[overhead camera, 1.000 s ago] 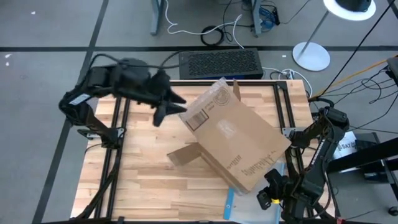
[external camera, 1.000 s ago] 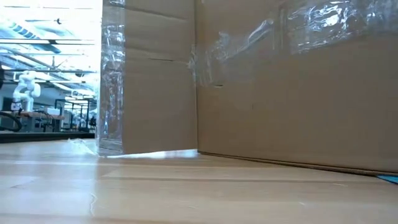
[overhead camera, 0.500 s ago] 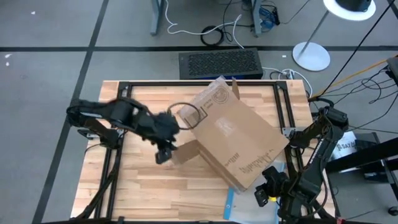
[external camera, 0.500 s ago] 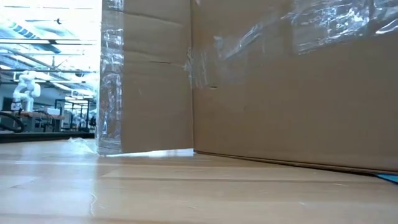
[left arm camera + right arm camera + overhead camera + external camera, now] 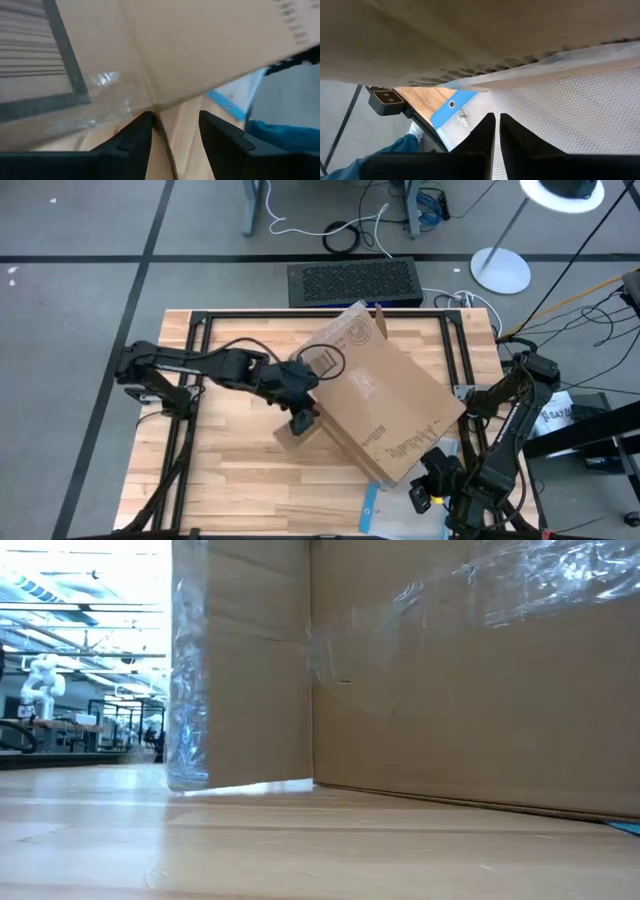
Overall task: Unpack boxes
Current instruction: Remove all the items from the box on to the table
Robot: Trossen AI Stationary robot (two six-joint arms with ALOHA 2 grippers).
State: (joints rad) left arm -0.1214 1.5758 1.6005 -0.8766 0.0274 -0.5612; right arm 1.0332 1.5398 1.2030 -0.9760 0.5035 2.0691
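The brown cardboard box [image 5: 375,395] lies slantwise on the wooden table, taped and labelled, and fills most of the low view [image 5: 450,690]. A loose flap [image 5: 293,435] sticks out at its near-left corner. My left gripper [image 5: 305,420] is open at that corner, and in the left wrist view [image 5: 175,117] its fingers stand either side of the flap's edge [image 5: 162,132]. My right gripper [image 5: 428,490] is shut at the box's near-right corner, its fingertips [image 5: 496,120] over a clear bubble pouch [image 5: 570,110] with a blue edge that lies partly under the box. My left gripper's fingers stand beside the flap's edge; I cannot tell whether they touch it. My right gripper's shut fingertips point down at the pouch under the box's overhanging corner; I cannot tell whether they touch or pinch it.
A black grille-topped unit [image 5: 352,282] sits beyond the table's far edge, and a lamp base [image 5: 500,270] stands at the far right. Black frame rails [image 5: 195,380] run along the table's sides. A person's blue sleeve [image 5: 395,150] shows past the table's edge. Bare wood [image 5: 240,480] lies at the near left.
My left gripper has come down from above the table's far left and gone toward the right and near edges, ending well above the table at the box's near-left corner with its fingers around the flap's edge. Its opening looks unchanged. The box's taped corner has shifted slightly in the low view.
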